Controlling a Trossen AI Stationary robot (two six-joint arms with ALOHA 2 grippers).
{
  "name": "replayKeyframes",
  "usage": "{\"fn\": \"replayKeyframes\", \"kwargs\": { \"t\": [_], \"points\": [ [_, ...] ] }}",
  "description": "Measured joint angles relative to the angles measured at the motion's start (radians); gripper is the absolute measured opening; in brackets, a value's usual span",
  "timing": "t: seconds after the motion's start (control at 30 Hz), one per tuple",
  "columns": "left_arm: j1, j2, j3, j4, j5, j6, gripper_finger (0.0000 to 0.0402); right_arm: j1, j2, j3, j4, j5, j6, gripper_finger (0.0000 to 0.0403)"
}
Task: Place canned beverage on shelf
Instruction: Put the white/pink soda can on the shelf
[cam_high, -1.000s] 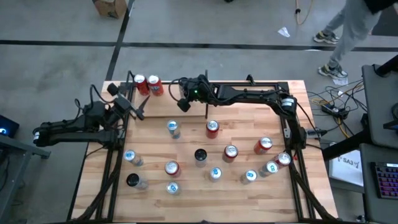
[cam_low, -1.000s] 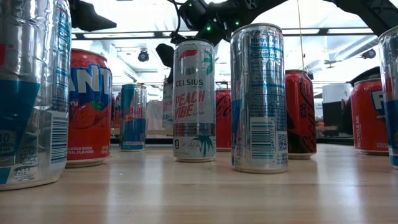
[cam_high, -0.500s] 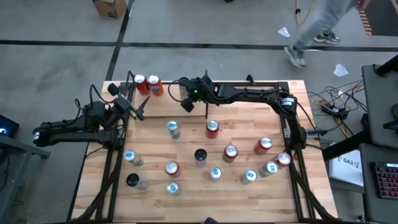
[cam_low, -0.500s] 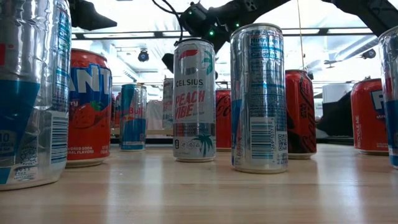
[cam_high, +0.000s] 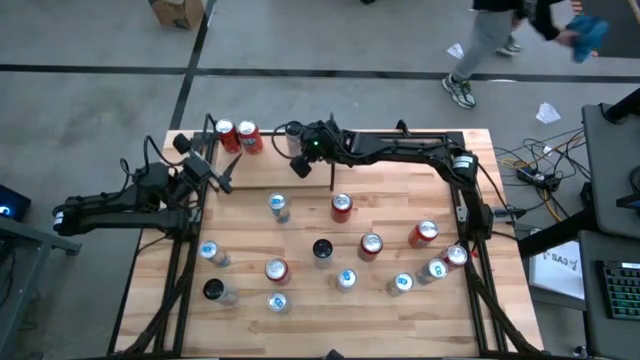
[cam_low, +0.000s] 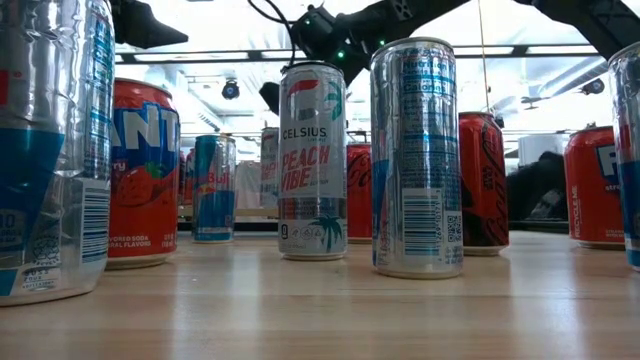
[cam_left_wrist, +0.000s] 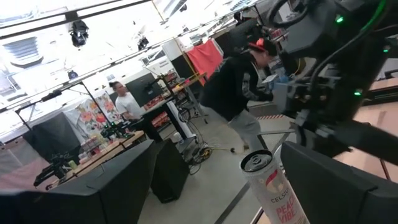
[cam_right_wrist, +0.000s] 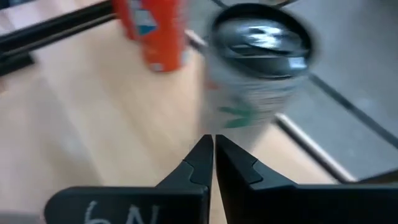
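High view: my right gripper (cam_high: 297, 166) sits at the far edge of the table (cam_high: 300, 240), just beside the shelf (cam_high: 262, 150), its fingers pressed together and holding nothing. Two red cans (cam_high: 237, 135) stand on the shelf plank, with a silver can (cam_high: 283, 143) next to them by the gripper. My left gripper (cam_high: 222, 176) waits at the table's left side, fingers spread, empty. More cans are scattered over the table; a person (cam_high: 500, 40) walks on the floor beyond.

Low view: Celsius can (cam_low: 312, 160) near the middle, cans either side, dark arm (cam_low: 350, 30) above.

Left wrist view: a Celsius can top (cam_left_wrist: 267, 180), people in the room behind.

Right wrist view: fingertips (cam_right_wrist: 211, 163) closed together, silver can (cam_right_wrist: 258, 65) just ahead, red can (cam_right_wrist: 152, 31) beyond on wood
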Motion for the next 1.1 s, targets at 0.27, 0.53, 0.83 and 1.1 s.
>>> {"fn": "replayKeyframes", "kwargs": {
  "t": [0.27,0.53,0.83,1.1],
  "points": [
    [0.0,0.0,0.0,0.003,0.0,0.0,0.033,0.003,0.0,0.0,0.089,-0.01,-0.013,0.0009],
    [0.0,0.0,0.0,0.003,0.0,0.0,0.033,-0.019,0.001,0.0,0.154,-0.011,-0.013,0.0009],
    [0.0,0.0,0.0,0.003,0.0,0.0,0.033,-0.026,0.001,0.0,0.138,0.069,-0.012,0.0009],
    [0.0,0.0,0.0,0.003,0.0,0.0,0.033,-0.008,-0.012,0.007,0.139,0.058,-0.014,0.0009]
  ]
}}
